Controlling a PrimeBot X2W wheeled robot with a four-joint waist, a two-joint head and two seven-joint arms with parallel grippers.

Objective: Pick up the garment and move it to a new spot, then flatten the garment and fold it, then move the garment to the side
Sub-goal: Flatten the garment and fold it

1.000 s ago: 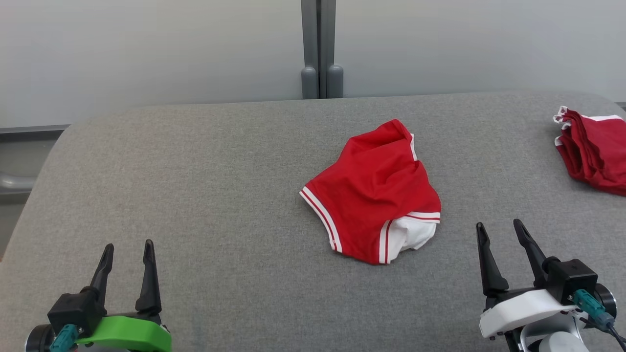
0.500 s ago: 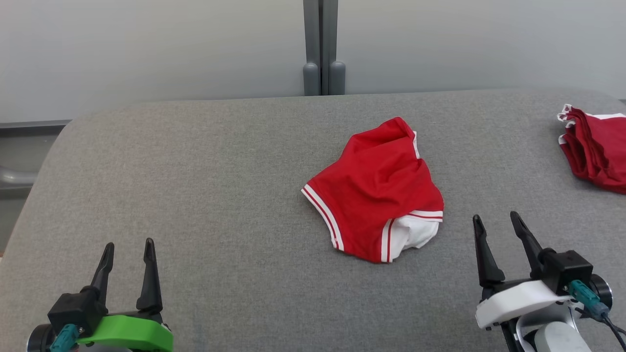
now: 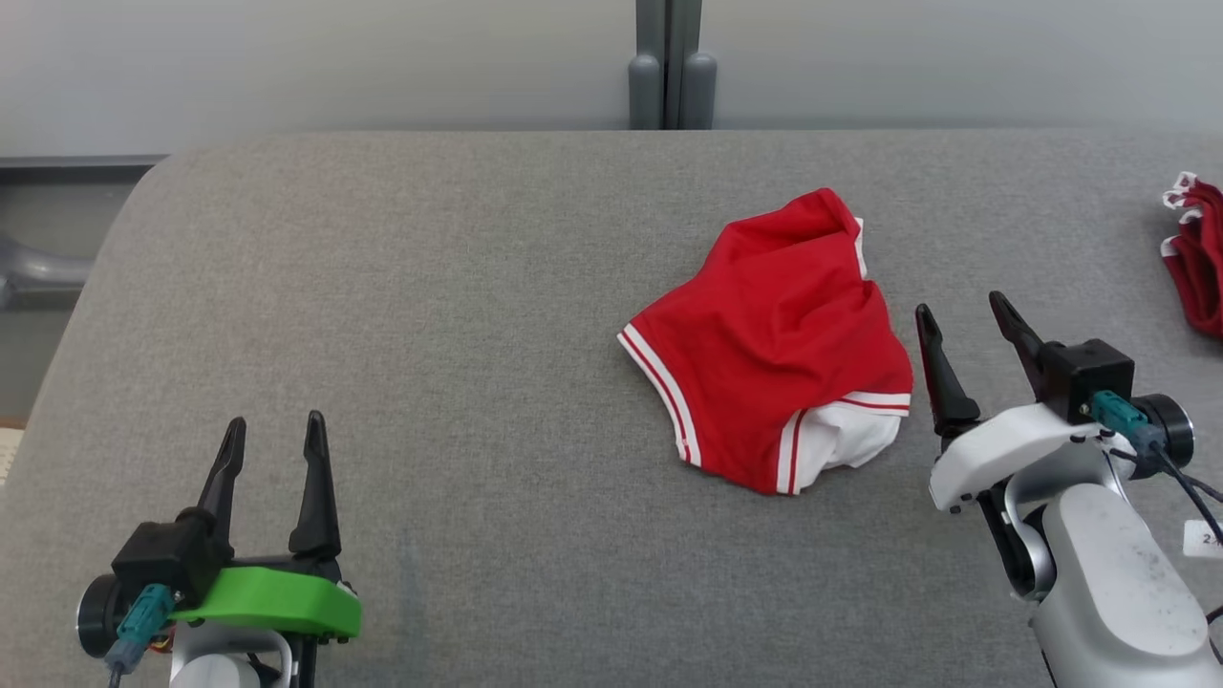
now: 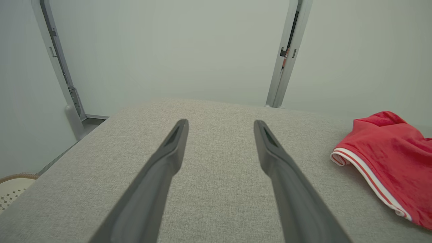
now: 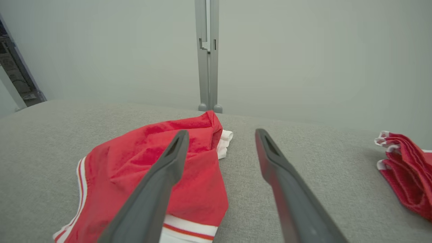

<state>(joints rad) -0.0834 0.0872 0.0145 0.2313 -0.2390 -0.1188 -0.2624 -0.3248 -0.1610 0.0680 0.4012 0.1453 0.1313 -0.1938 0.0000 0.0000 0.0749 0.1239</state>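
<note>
While neither gripper is touching cloth, the table, padded in grey fabric, is taking up most of the head view, and a pale wall is rising behind its far edge.

The garment, a pair of red shorts with white stripes at the hems and a white panel showing at its near side, is lying crumpled to the right of the table's middle, about midway between the far and near edges. Nothing is gripping it.

The right gripper, on a white and grey arm, is standing just beside the garment's right side, with a narrow strip of table showing between them. Its fingers are pointing toward the far edge, and its jaws are standing wide apart and empty. In the right wrist view its left finger is crossing in front of the garment; contact cannot be judged from that angle.

The left gripper, on a green mount, is sitting near the table's near left corner, well apart from the garment. Its jaws are likewise spread wide and holding nothing, as the left wrist view is confirming.

A pile of folded red and white cloth is resting at the right edge. A grey post is standing behind the far edge. A woven basket is showing beyond the left edge.
</note>
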